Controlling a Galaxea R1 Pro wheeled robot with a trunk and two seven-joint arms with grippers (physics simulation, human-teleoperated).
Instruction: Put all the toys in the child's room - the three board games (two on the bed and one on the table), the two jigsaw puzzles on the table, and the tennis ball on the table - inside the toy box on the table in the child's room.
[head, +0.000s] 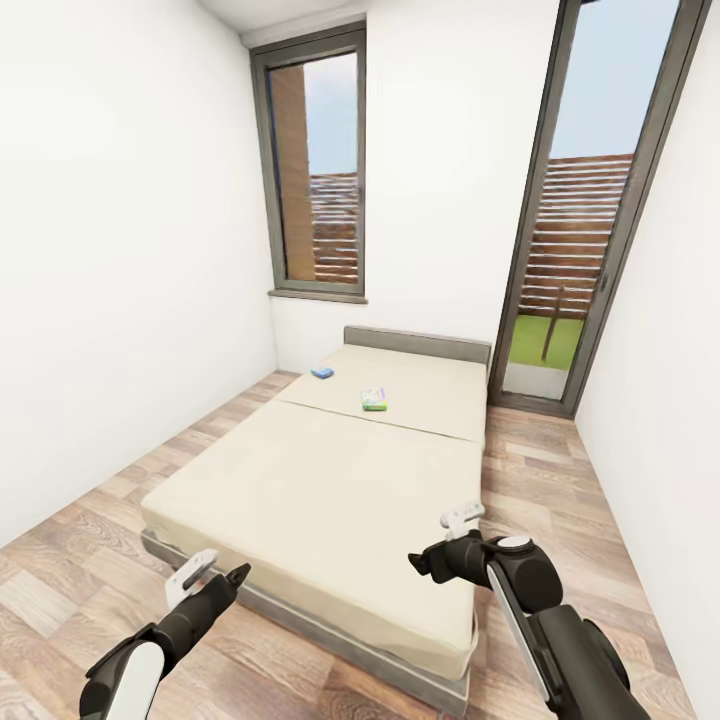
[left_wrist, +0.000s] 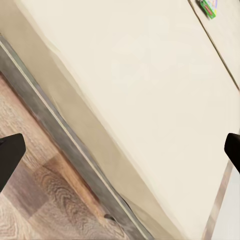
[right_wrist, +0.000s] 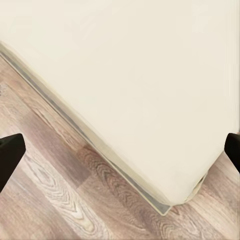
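The bed (head: 330, 490) is a wide beige mattress in two sections with a grey headboard, straight ahead of me. Two board games lie on its far section: a small light-blue one (head: 322, 373) near the left edge and a green-edged one (head: 375, 399) near the seam. The green-edged game (left_wrist: 208, 7) also appears in the left wrist view. My left gripper (head: 213, 577) (left_wrist: 120, 152) is open and empty over the floor at the bed's near left corner. My right gripper (head: 440, 542) (right_wrist: 120, 152) is open and empty above the near right corner. The table, toy box, jigsaw puzzles and tennis ball are out of view.
White walls close in on both sides. A tall window (head: 315, 170) is behind the bed and a glass door (head: 580, 230) at the back right. Wood-plank floor (head: 120, 500) runs along both sides of the bed. The grey bed frame (head: 330, 625) edges the near side.
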